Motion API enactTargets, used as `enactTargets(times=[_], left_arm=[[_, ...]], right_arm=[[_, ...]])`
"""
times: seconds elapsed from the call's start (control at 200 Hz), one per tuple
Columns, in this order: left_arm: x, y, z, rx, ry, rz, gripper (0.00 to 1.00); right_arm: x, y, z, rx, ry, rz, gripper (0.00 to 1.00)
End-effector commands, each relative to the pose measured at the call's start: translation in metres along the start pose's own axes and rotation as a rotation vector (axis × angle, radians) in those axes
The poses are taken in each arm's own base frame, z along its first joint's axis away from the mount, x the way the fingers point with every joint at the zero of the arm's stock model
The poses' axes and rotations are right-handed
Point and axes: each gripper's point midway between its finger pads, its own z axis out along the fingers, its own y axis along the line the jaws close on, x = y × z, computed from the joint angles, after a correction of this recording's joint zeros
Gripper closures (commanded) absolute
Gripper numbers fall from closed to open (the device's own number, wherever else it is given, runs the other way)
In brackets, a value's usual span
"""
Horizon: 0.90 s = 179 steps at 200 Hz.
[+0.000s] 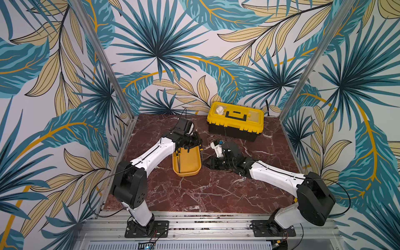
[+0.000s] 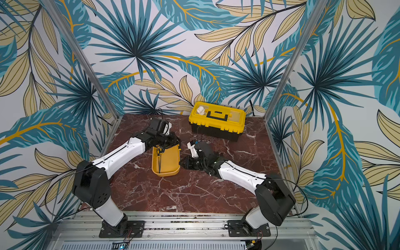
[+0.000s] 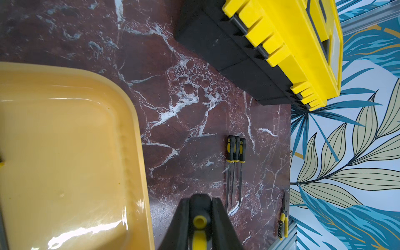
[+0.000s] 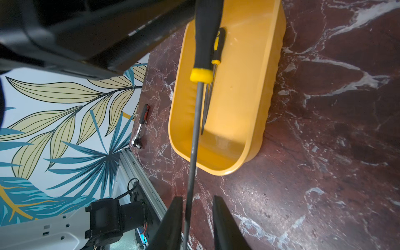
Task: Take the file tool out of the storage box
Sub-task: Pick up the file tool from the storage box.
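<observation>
The storage box, a shallow orange-yellow tub, sits mid-table in both top views. My left gripper is shut on the black-and-yellow handle of a file tool beside the tub's rim. Its thin shaft slants out past the rim and passes between the fingers of my right gripper. Those jaws stand apart, with a gap still on one side of the shaft. In a top view the right gripper points at the tub's right wall. A second file lies inside the tub.
A yellow-lidded black toolbox stands at the back, with a white object on its lid. Three files lie side by side on the marble. Yellow-handled pliers lie by the table edge. A ratchet wrench lies near the rail.
</observation>
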Motion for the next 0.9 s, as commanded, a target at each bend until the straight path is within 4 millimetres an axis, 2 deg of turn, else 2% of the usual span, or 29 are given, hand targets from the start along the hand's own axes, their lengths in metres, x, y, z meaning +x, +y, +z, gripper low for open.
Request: enactTargets(times=[0.0,0.12,0.651,0.711,0.776,0.891], left_arm=[[0.0004,-0.0094,-0.0073,0.03,-0.011,0.013,0.88],[0.0002,-0.0088,-0.0068,0.026,-0.012,0.015,0.88],[-0.0017,-0.0132,-0.0072,0.04,-0.01,0.013,0.88],[-0.0019,-0.0138,-0.0076,0.042,-0.01,0.013,0.88],[-0.0021,-0.0144,-0.0076,0.042,-0.009,0.014,0.88],[-0.0027,-0.0149,-0.0077,0.041,-0.007,0.016,0.88]], right_arm=[[-0.0048,0.0112,0.0026,-0.031,-0.01,-0.016,0.76],[-0.0056,0.0115,0.004,-0.032,-0.009,-0.015,0.82],[-0.0066,0.014,0.008,-0.035,0.004,-0.02,0.94],[-0.0069,0.014,0.0088,-0.034,0.007,-0.02,0.94],[-0.0067,0.0136,0.0096,-0.034,0.009,-0.02,0.88],[-0.0066,0.0134,0.0106,-0.031,0.012,-0.022,0.88]])
